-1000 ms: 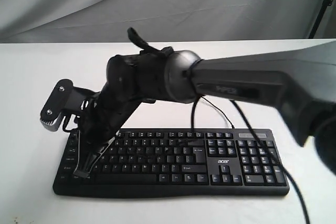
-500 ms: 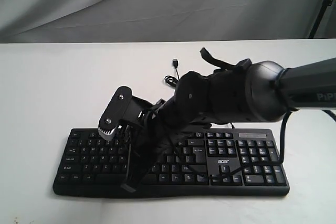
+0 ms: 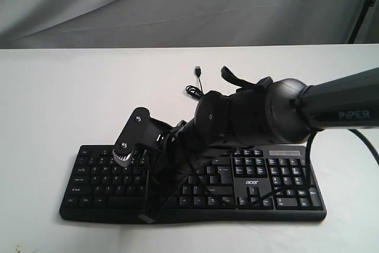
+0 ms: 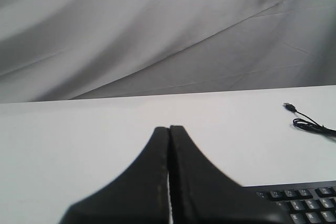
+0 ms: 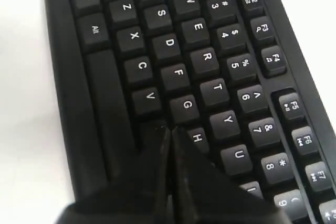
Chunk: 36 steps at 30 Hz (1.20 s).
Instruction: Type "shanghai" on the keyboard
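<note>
The black keyboard (image 3: 278, 197) lies on the white table, its white acer logo (image 3: 253, 182) towards the number pad. My right arm reaches across it from the right. The right gripper (image 3: 145, 217) is shut and points down at the letter keys near the keyboard's front edge. In the right wrist view the right gripper (image 5: 169, 128) has its tips just beside the H key (image 5: 197, 138), between V (image 5: 150, 96) and G (image 5: 187, 105). The left gripper (image 4: 169, 128) is shut with nothing in it, over bare table, with a corner of the keyboard (image 4: 304, 203) beside it.
The thin black USB cable (image 3: 193, 90) coils on the table behind the keyboard, ending in its plug (image 3: 197, 70); the cable (image 4: 312, 126) also shows in the left wrist view. A grey cloth backdrop (image 3: 177, 4) hangs behind the table. A black pole (image 3: 362, 10) stands at far right.
The right arm swung from the keyboard's left end towards its middle. Over the last half second the gripper shifted only slightly.
</note>
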Each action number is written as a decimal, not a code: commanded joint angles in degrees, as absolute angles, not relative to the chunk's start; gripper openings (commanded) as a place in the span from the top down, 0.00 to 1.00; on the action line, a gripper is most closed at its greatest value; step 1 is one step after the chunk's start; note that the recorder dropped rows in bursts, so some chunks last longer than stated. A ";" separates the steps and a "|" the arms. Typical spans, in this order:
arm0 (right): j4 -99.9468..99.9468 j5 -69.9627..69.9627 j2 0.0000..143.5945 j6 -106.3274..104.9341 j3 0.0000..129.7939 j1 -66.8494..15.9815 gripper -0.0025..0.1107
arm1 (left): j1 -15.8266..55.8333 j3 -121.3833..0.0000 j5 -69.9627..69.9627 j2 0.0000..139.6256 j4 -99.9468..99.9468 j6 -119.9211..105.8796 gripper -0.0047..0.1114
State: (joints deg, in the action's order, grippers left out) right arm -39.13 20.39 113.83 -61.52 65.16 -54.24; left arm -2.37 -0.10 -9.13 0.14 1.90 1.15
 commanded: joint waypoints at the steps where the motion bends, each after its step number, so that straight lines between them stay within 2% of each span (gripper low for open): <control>1: -39.80 20.02 114.96 -61.93 65.11 -53.99 0.98 | -2.00 0.00 -8.79 0.00 1.90 1.31 0.96; 14: -40.24 19.41 114.13 -61.93 65.46 -54.11 0.98 | -2.00 0.00 -8.79 0.00 1.90 1.31 0.96; 25: -38.84 24.37 118.46 -61.93 75.24 -54.11 0.98 | -2.00 0.00 -8.79 0.00 1.90 1.31 0.96; 36: -38.49 24.90 119.19 -61.80 75.40 -53.98 0.98 | -2.00 0.00 -8.79 0.00 1.90 1.31 0.96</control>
